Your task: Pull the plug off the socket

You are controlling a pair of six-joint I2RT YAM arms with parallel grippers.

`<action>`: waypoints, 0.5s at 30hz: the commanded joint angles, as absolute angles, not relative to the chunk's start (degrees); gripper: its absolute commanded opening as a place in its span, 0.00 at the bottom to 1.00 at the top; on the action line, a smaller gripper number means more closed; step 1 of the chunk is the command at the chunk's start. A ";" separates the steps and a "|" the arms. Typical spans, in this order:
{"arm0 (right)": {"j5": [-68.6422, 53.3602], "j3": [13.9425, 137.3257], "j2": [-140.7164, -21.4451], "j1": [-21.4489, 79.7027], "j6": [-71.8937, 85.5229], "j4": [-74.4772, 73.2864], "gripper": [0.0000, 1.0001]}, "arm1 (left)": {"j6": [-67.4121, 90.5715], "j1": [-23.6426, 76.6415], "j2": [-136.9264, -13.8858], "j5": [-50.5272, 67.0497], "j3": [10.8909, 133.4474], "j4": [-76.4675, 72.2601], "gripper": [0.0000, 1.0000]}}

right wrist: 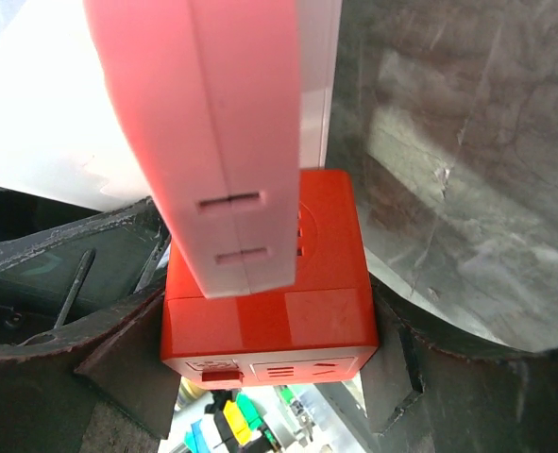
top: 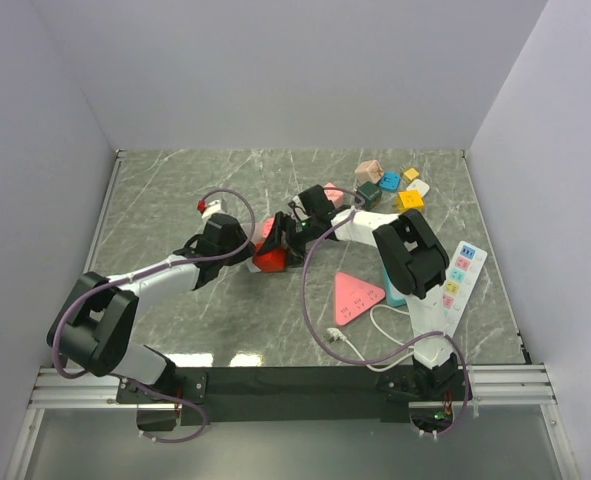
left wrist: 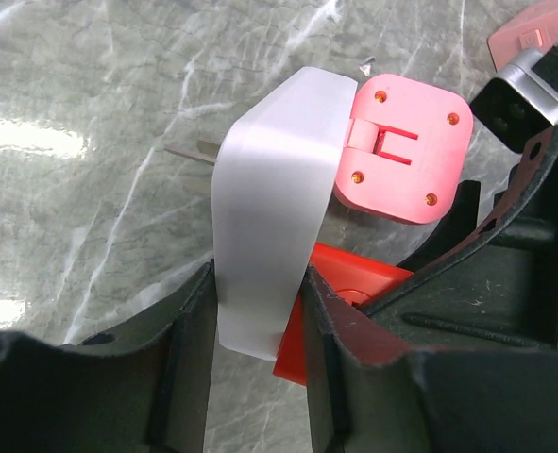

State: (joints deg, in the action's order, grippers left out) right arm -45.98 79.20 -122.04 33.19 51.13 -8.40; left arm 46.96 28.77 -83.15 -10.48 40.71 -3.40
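Note:
My left gripper [left wrist: 258,288] is shut on a white plug body [left wrist: 274,198]. Two bare metal prongs [left wrist: 189,151] stick out of its left side, over the table. A pink square adapter [left wrist: 401,151] sits against the plug's far end. A red cube socket [left wrist: 345,283] lies just behind the plug. My right gripper [right wrist: 269,311] is shut on this red cube socket [right wrist: 274,311], with the pink and white piece [right wrist: 231,142] close above it. In the top view both grippers, left [top: 247,250] and right [top: 287,238], meet at the red cube [top: 268,260] mid-table.
Several coloured cube sockets [top: 390,185] lie at the back right. A pink triangular socket [top: 358,296] with a white cable [top: 380,325] and a white power strip [top: 460,278] lie at the right. A purple cable loops over the table.

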 commanded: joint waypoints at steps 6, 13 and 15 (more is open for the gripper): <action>-59.68 82.26 -115.93 34.72 44.13 -18.00 0.00 | 43.68 30.50 -83.85 -12.56 39.56 -4.49 0.00; -61.00 82.97 -111.45 30.77 32.63 -31.01 0.00 | 41.84 30.50 -82.09 -18.28 36.83 -1.14 0.00; -61.17 83.32 -110.31 28.31 30.16 -35.23 0.00 | 41.66 30.50 -81.65 -19.33 35.95 -0.97 0.00</action>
State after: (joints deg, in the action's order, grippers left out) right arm -48.29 79.99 -118.85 30.30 39.13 -23.94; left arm 46.30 32.34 -81.49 -9.30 38.57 -5.10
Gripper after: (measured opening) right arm 0.688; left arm 0.404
